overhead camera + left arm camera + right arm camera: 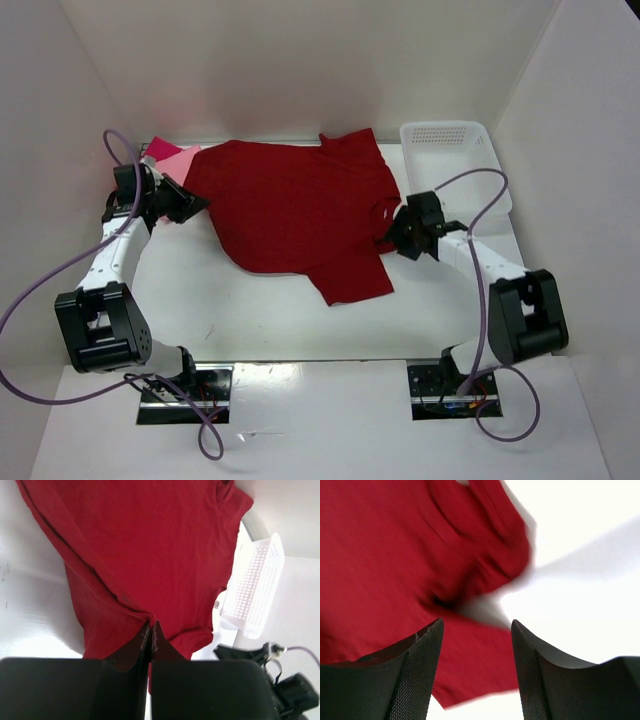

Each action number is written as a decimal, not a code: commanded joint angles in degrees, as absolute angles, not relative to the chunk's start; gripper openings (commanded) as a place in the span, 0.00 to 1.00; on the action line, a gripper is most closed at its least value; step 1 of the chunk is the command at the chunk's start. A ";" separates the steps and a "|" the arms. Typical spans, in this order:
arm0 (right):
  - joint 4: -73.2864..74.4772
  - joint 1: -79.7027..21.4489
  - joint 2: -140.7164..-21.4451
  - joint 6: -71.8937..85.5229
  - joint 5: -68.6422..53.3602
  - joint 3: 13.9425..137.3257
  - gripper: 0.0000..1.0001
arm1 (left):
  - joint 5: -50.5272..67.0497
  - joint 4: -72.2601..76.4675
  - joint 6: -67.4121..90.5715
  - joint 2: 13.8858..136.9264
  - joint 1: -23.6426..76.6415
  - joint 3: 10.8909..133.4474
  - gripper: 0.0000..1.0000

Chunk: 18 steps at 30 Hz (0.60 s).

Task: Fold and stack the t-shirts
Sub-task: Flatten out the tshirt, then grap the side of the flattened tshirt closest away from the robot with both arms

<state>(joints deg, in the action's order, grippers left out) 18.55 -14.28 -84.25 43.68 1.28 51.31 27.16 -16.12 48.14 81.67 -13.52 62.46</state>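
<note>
While the overhead view is showing the dark red t-shirt spread beside the basket, wrist views are revealing the left gripper pinching its far edge; the right gripper is hovering, fingers parted, nearer the basket.

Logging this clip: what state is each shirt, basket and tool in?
dark red shirt: spread out, left edge held up, unfolded.
pale pink shirt: mostly covered, fold unclear.
bright pink shirt: mostly covered, fold unclear.
basket: upright, empty.
left tool: shut on dark red shirt edge.
right tool: open, holding nothing.
</note>
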 commanded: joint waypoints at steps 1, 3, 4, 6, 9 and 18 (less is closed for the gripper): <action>20.83 -14.77 -76.74 45.17 0.53 44.40 0.62 | 26.72 -15.38 46.41 80.77 -13.45 61.96 0.00; 21.53 -14.77 -72.52 45.79 -0.17 40.28 0.54 | 26.72 -14.77 45.88 81.30 -13.45 62.49 0.00; 22.14 -14.77 -71.38 46.66 -0.18 38.95 0.51 | 26.20 -14.77 45.88 81.91 -13.45 63.10 0.00; 22.15 -14.77 -69.18 48.16 -2.01 35.97 0.39 | 26.19 -14.15 45.88 82.62 -13.45 63.63 0.00; 21.63 -14.77 -68.38 50.01 -3.43 33.24 0.39 | 26.19 -13.54 45.88 83.85 -13.45 64.16 0.00; 18.90 -16.26 -75.85 49.48 -2.37 33.05 0.39 | 26.72 -12.48 45.36 84.37 -13.45 61.71 0.00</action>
